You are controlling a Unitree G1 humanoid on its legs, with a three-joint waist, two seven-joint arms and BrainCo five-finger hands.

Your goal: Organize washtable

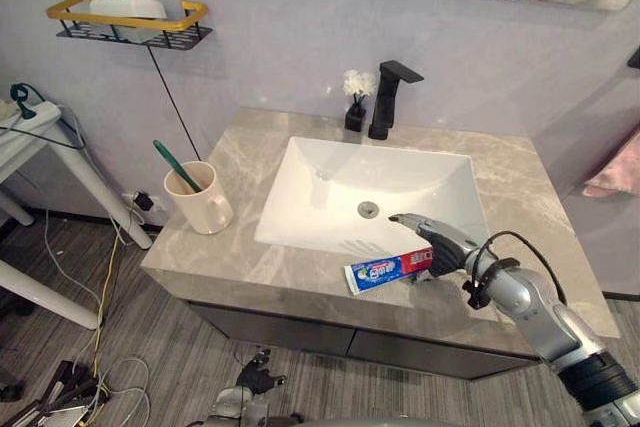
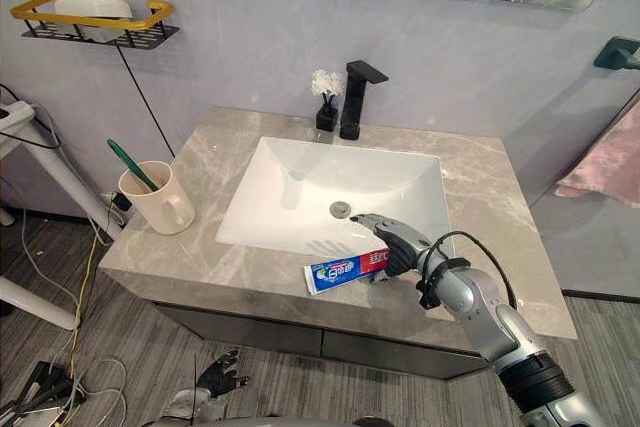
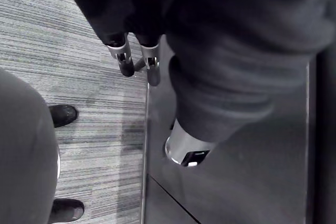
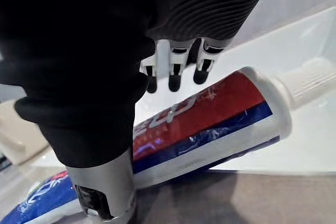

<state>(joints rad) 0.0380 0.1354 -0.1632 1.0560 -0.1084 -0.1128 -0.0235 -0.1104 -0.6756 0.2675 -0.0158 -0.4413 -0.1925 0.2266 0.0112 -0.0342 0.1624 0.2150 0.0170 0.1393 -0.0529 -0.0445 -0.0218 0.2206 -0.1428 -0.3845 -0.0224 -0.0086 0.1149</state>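
Tube [image 1: 385, 269] lies flat on the front strip of the table [image 1: 230, 247], just in front of the sink [image 1: 330, 162]. Its long axis runs left-right along the table edge, crimped end to the left, cap end to the right under the right robot hand [image 1: 445, 252]. The right robot hand sits directly over that cap end. In the right wrist view its fingers [image 4: 176, 72] hang loosely above the far side of the tube and the thumb is on the near side, so the tube is bracketed but, as far as I can judge, not clamped; one finger points straight out over the sink. The right arm is clearly the nearer one. The left robot hand [image 1: 245, 402] hangs low below the table front, fingers [image 3: 126, 56] relaxed and holding nothing. Cup [image 1: 205, 202] with a green toothbrush [image 1: 175, 165] stands well apart to the left, near the table's left edge, and is probably where the tube goes. That would mean a leftward carry along the front strip, with nothing standing in the way. Faucet [image 1: 385, 97] and a small flower vase [image 1: 357, 102] sit behind the sink, out of the path. A wall shelf [image 1: 125, 22] hangs up to the left. Main risk: grabbing only the cap end may let the long tube droop or swing.
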